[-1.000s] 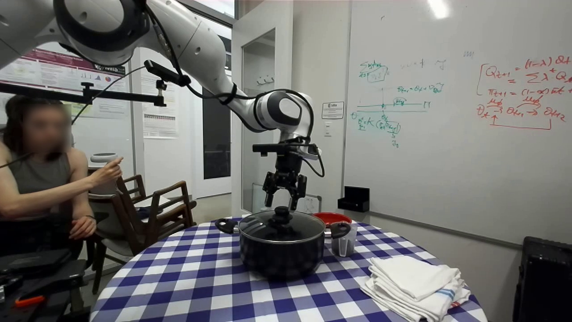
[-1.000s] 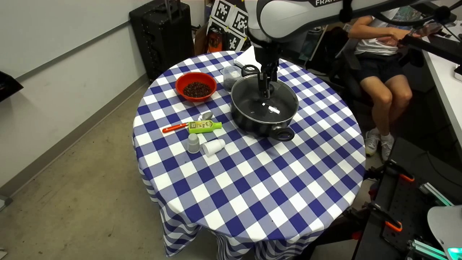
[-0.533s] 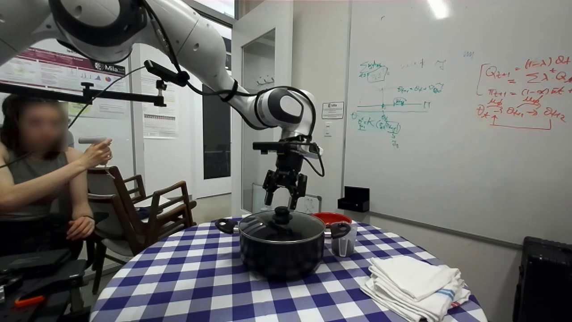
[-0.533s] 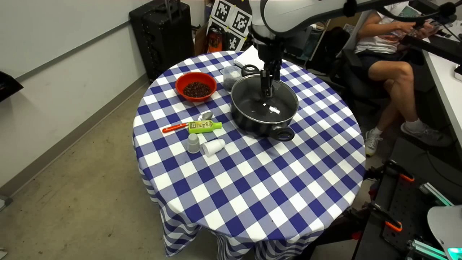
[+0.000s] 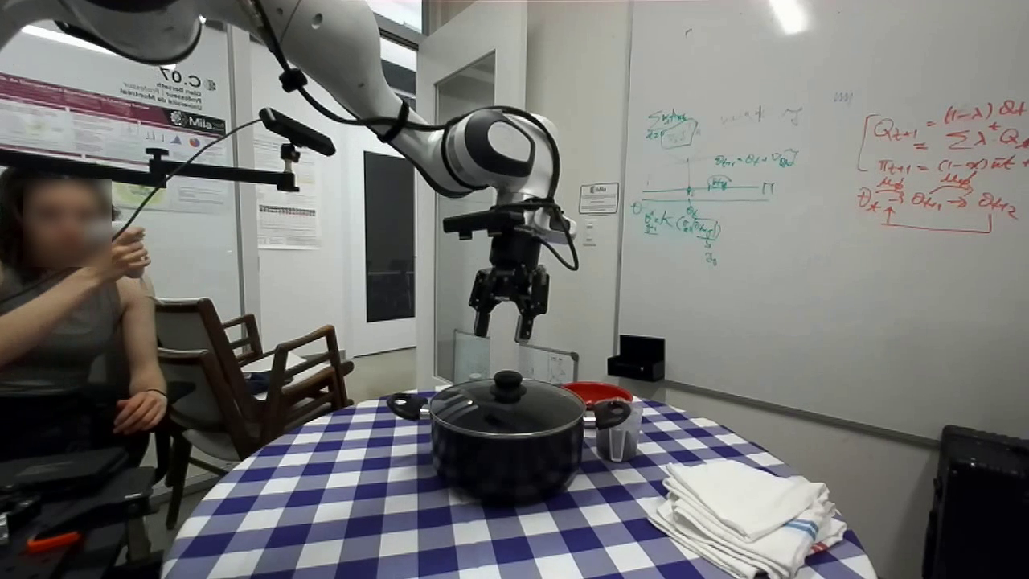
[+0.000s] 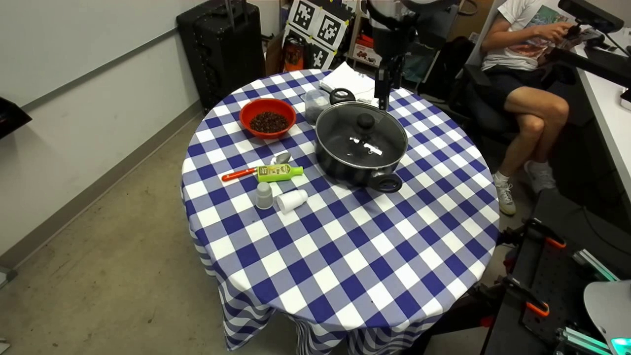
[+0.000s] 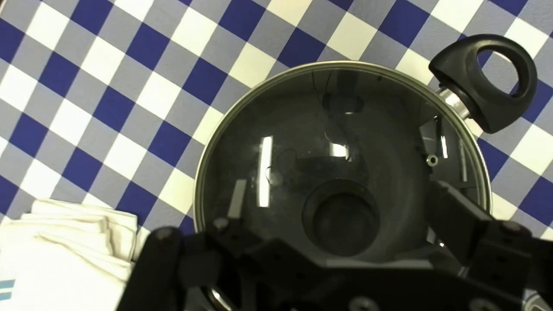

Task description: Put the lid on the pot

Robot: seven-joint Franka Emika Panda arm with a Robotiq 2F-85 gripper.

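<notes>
**Mila Poster, Formulas on the Board**

In an exterior view, the whiteboard (image 5: 804, 314) carries red formulas (image 5: 940, 165) with "Qt+1" and "πt+1", plus green handwriting (image 5: 707, 189). Well left of the whiteboard, a poster (image 5: 96, 129) reads "Mila" and mirrored lettering (image 5: 178, 90) gives "C.07" and "Université de Montréal".

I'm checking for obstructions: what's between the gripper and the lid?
Only open air: in an exterior view, nothing shows between the gripper and the lid on the pot.
</notes>
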